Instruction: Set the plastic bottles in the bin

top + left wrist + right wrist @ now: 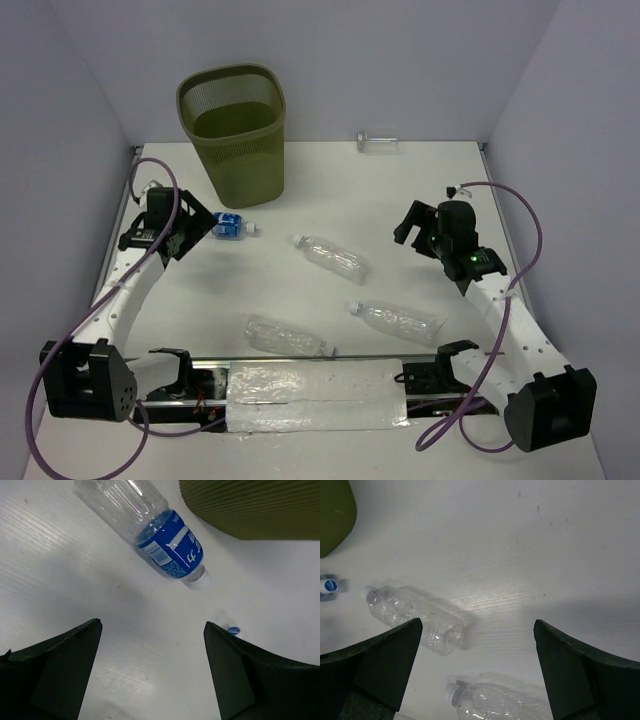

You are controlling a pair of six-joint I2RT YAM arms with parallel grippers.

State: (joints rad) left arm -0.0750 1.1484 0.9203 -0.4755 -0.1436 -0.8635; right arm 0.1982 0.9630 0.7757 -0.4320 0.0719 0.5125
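Left gripper (151, 625) wide apart, empty; right gripper (477, 622) likewise. Blue-label bottle (165, 545) flat near bin (250, 510), long axis diagonal in left wrist view, cap end nearest bin.

I'm looking into a lab test cell: plain pale walls (420, 60) box in a white table (340, 200), with a mounting rail (215, 385) along the bottom.

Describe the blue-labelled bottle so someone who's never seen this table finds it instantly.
Find the olive-green mesh bin at the back left. Just in front of its base, beside the left gripper, lies a bottle. It alone wears a blue label; the clear bottles to its right are bare.
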